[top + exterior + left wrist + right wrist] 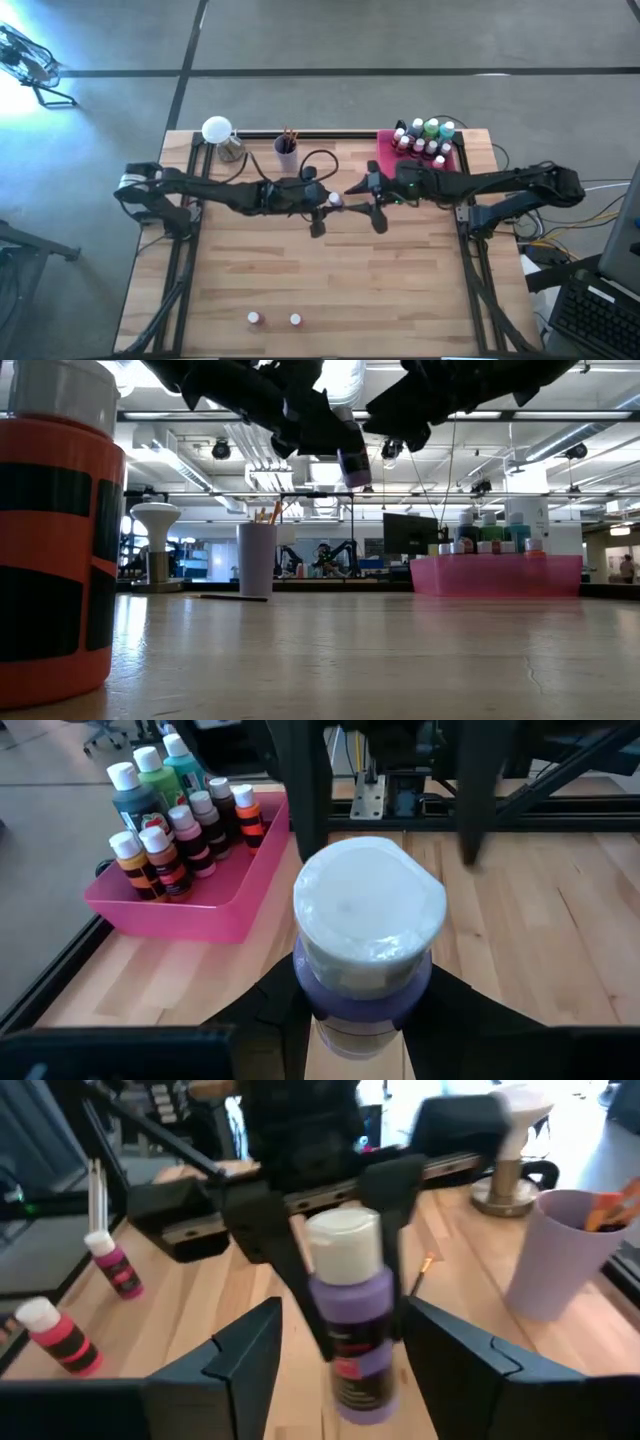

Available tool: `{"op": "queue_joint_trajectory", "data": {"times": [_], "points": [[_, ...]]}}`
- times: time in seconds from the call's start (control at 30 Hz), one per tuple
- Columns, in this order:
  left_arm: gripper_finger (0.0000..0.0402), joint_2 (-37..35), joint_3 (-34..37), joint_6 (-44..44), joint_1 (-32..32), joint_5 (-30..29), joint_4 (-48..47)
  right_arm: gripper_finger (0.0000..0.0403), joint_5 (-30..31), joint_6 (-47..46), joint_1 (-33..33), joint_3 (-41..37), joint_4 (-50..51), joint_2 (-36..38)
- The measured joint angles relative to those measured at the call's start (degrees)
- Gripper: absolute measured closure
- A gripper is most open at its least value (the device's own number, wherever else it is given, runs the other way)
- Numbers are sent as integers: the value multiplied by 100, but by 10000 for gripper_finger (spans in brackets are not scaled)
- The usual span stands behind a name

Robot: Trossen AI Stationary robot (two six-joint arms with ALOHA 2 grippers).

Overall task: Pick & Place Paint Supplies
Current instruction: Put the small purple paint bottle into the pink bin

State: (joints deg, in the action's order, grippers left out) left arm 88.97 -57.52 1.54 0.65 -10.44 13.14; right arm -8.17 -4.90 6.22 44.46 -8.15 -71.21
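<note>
A purple paint bottle (352, 1320) with a white cap hangs over the middle of the table, and my left gripper (326, 204), reaching in from the left, is shut on it. My right gripper (345, 1355) faces it from the right. It is open, with its fingertips still just short of the bottle. Two small white-capped bottles (274, 319) stand near the table's front edge. The pink tray (384, 150) at the back right holds several more bottles. My left gripper pinches the purple bottle's upper body (350, 1285), just under the white cap (368, 905), between its two fingers (268, 1240). The fingers come in about level from the table's left. The bottle stands upright, cap up, lifted clear of the table.
A lilac cup (287, 156) with brushes and a white-topped lamp (217, 130) stand along the far edge. An orange and black bottle (50, 540) stands close to the low camera. The wood between the arms and the two front bottles lies bare.
</note>
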Motion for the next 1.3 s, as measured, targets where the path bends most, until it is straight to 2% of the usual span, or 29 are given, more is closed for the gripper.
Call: {"op": "queue_joint_trajectory", "data": {"times": [0.53, 0.7, 1.3], "points": [[277, 4, -4, -2, 48, 76, -20, 169, 106, 541, -140, 889, 72, -981], [277, 4, -7, -2, 48, 79, -91, 167, 106, 564, -136, 1146, 506, -1079], [277, 4, -7, -4, 48, 89, -102, 266, 265, 560, -129, 1262, 803, -1026]]}}
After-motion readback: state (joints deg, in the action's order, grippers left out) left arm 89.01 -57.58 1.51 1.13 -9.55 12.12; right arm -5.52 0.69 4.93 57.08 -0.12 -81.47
